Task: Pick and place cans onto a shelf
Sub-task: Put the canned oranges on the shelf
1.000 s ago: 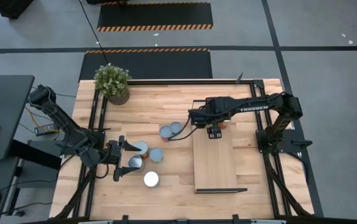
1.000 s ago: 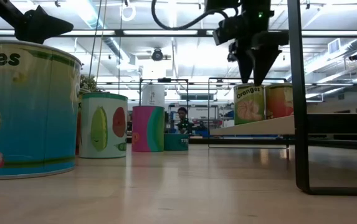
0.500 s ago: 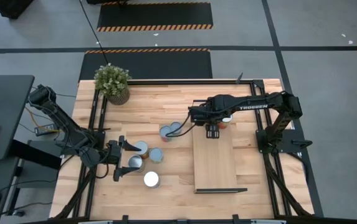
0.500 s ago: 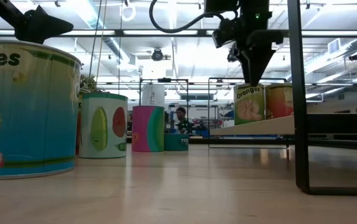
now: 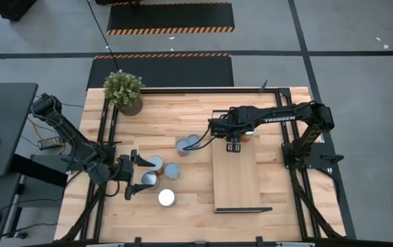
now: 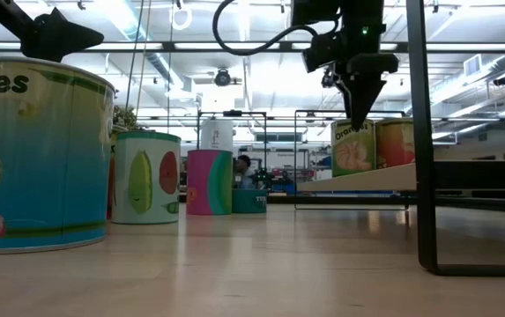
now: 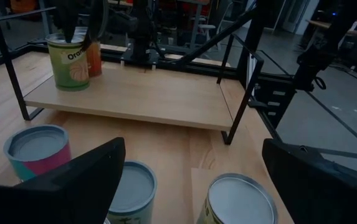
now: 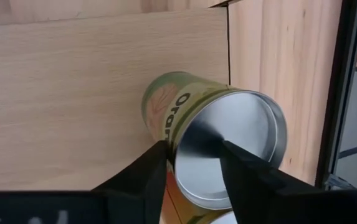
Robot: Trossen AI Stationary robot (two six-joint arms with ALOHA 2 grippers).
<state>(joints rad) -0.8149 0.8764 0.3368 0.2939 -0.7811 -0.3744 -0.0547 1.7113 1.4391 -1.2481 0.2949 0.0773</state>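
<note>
On the left of the desk (image 5: 182, 206), the left claw (image 5: 136, 175) hangs spread wide over a cluster of cans (image 5: 160, 171), touching none of them. Over on the right, the right claw (image 6: 356, 113) is partly open, its fingers closing on the rim of the orange-labelled can (image 6: 352, 148) standing upright on the far end of the shelf (image 5: 236, 180), another can (image 6: 395, 143) beside it.
</note>
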